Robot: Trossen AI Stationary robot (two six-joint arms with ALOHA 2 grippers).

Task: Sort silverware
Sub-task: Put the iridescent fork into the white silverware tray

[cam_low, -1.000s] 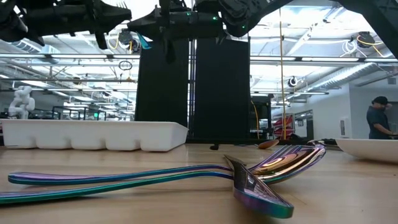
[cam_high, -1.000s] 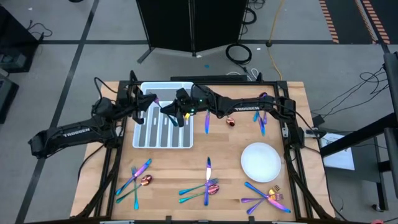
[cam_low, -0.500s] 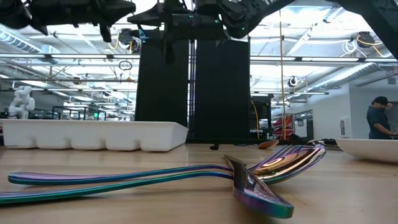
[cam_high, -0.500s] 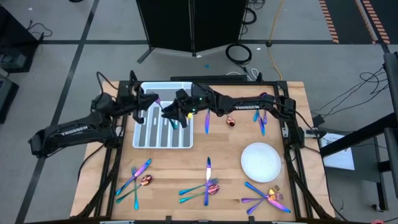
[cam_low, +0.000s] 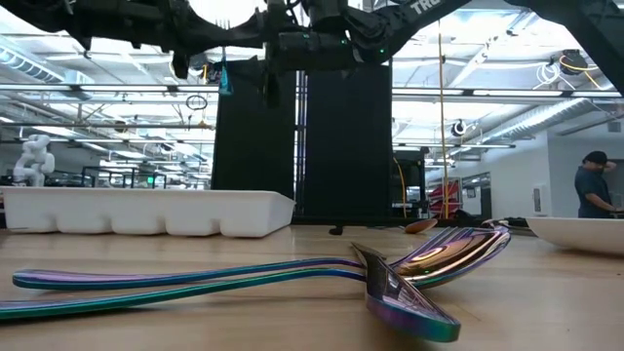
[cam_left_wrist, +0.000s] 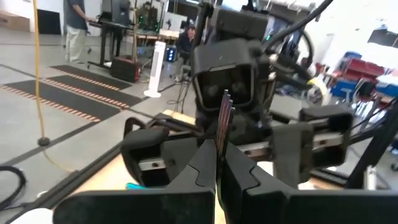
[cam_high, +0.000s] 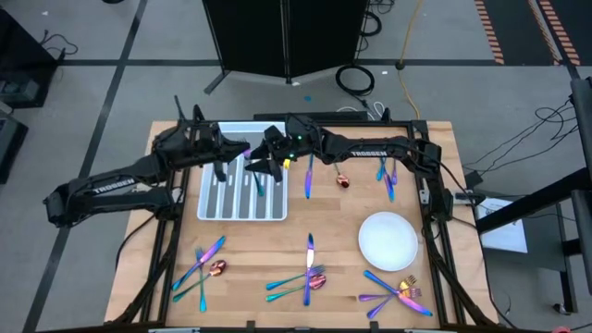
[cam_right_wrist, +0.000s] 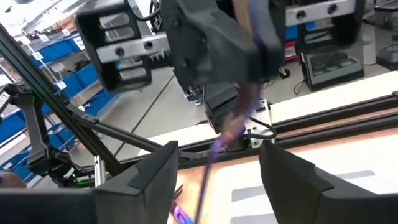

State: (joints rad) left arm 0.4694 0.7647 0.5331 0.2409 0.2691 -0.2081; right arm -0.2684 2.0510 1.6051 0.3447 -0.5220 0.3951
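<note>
the silverware is slim iridescent metal, shifting through blue, purple, pink and gold. one piece, a fork (cam_left_wrist: 222,121) by its tines in the left wrist view, is clenched upright in the left gripper (cam_high: 225,159), whose jaws are shut on it above the white divided tray (cam_high: 211,209) at the far left of the wooden desk (cam_high: 338,236). the right gripper (cam_high: 262,162) hangs just beside it over the same tray, its jaws released and standing wide with the fork's handle between them.

the rest of the silverware lies loose on the desk: a knife (cam_high: 308,182) just right of the tray, a small spoon (cam_high: 343,180) further right, a cluster near the far right edge (cam_high: 386,174), a crossed group at the near left (cam_high: 204,263), another in the near middle (cam_high: 306,274), and a pile at the near right (cam_high: 394,292) just below the round white plate (cam_high: 388,239). in the low view a spoon and fork (cam_low: 429,255) lie close up, overlapping.

both arms carry the white lettering "trossen". a person (cam_low: 591,190) stands in the room beyond the desk.
</note>
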